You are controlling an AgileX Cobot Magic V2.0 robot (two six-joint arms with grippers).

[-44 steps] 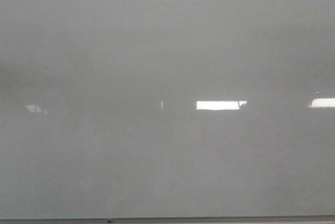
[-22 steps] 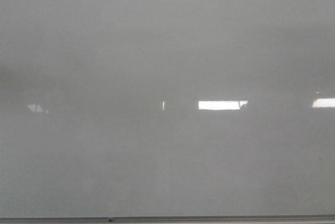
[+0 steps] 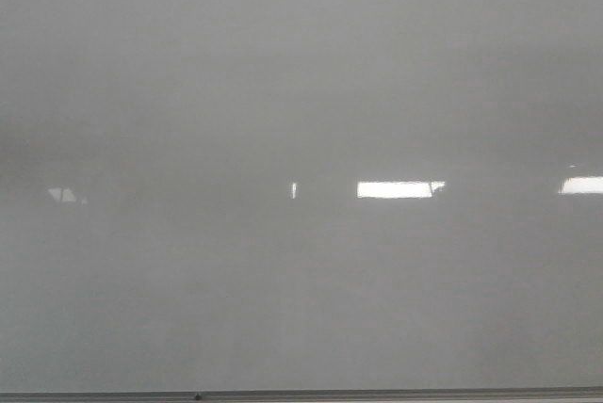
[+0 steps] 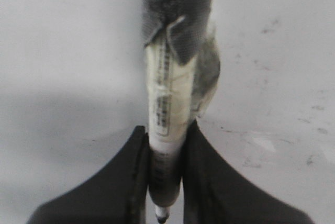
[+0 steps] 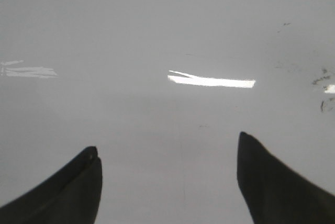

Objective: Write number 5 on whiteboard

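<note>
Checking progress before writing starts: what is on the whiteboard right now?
The whiteboard shows only glare and faint smudges; no number 5 is visible. The left gripper grips a marker.

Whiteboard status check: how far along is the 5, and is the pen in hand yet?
Done: the left gripper is shut on a marker, whose barrel is wrapped in tape. In hand: nothing is being drawn; the front view shows the whiteboard with only glare patches, no black line, and no arm in front of it. The right gripper hangs open and empty. Left: the whole number 5.
</note>
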